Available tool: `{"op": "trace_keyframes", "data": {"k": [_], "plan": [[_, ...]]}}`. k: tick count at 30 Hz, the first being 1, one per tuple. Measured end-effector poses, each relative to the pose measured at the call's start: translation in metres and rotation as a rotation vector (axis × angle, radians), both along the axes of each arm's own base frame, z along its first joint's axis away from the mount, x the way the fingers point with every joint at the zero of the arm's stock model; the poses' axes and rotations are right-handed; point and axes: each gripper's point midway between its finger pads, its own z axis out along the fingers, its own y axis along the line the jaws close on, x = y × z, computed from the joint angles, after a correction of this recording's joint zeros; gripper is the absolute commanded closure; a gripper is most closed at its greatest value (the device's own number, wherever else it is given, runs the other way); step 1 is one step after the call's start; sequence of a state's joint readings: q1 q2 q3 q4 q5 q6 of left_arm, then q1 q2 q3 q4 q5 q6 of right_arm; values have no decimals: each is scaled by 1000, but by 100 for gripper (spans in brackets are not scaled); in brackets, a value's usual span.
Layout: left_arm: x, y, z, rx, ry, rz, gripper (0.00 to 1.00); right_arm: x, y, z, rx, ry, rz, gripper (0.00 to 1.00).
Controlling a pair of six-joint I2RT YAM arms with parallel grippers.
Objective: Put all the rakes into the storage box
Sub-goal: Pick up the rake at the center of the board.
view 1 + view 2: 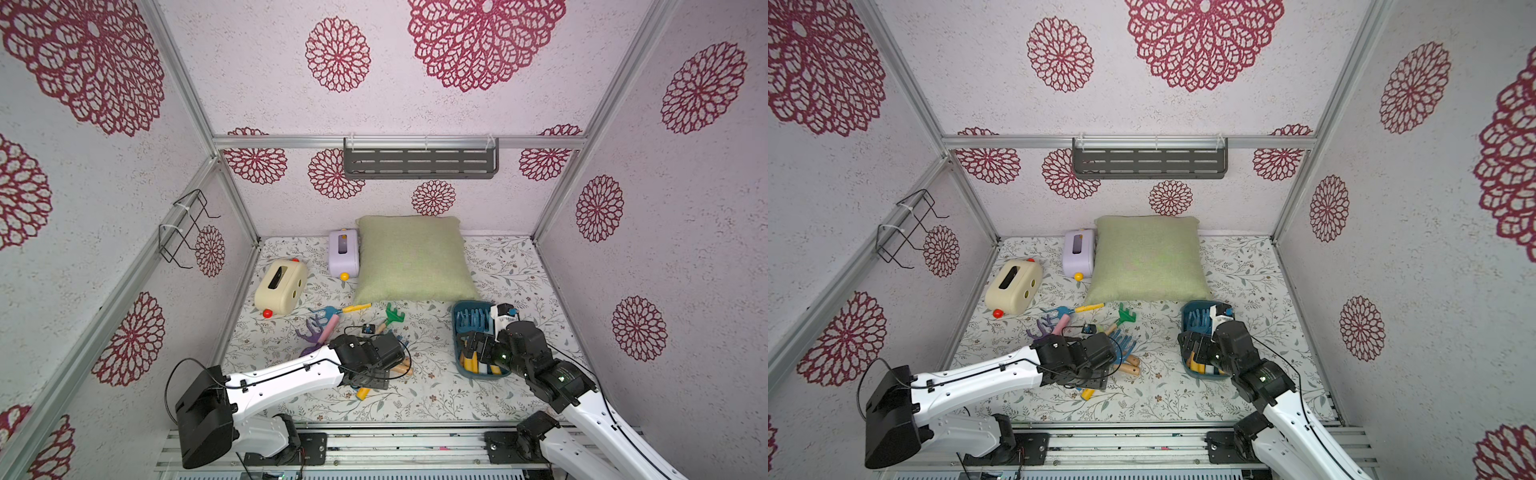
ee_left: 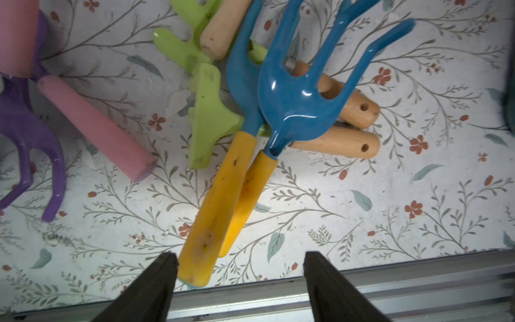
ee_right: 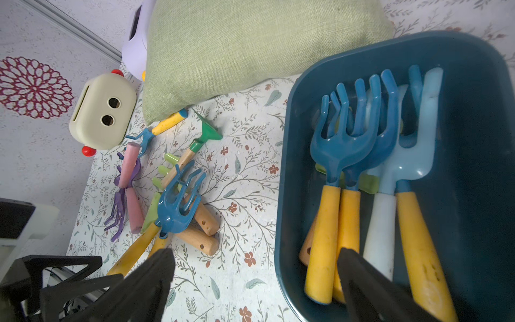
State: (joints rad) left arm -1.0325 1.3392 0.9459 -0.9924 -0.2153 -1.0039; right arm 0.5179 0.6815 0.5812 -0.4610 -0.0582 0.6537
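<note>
1. The storage box (image 3: 479, 117) sits on the right half of the table (image 1: 419, 399), just in front of the green cushion's (image 1: 411, 257) right front corner and well clear of the table's right edge.
2. Several stored rakes (image 3: 342, 145) lie side by side in the box, heads toward the cushion and yellow or white handles toward the table's front edge.
3. The rake (image 2: 217, 209), blue-headed with a yellow handle, lies outside the box in a loose pile left of the table's middle. Its handle points toward the front edge.
4. A second blue rake (image 2: 292, 100) lies crossed against it. Both rest over a light green rake (image 2: 209, 120) and two wooden handles (image 2: 348, 145).
5. A purple rake (image 2: 25, 133) with a pink handle lies just beside the pile, toward the table's left edge.
6. The left gripper (image 2: 241, 259) hangs over the pile with its jaws well apart. The end of the rake's handle lies between them, close against one finger, and the jaws are not closed on it.
7. The right gripper (image 3: 256, 253) hangs over the box's near left corner, jaws spread wide and holding nothing. One finger is above the handles in the box, the other above the bare table beside it.
</note>
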Motion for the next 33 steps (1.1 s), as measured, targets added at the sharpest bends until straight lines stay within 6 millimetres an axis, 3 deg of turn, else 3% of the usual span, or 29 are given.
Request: {"op": "trace_keyframes", "data": {"k": [6, 14, 21, 23, 28, 33], "plan": [[-1, 12, -10, -13, 44, 35, 35, 0, 1, -1, 3, 0, 3, 2], [0, 6, -26, -20, 101, 16, 48, 1, 2, 1, 8, -6, 4, 2], [3, 1, -45, 11, 146, -4, 53, 1, 2, 1, 7, -6, 6, 2], [3, 1, -50, 24, 154, -10, 61, 1, 2, 1, 5, -7, 7, 2], [8, -7, -46, 16, 151, -29, 78, 1, 2, 1, 4, -12, 9, 2], [15, -13, -27, 21, 117, -40, 82, 0, -1, 3, 0, -19, 0, 1]]}}
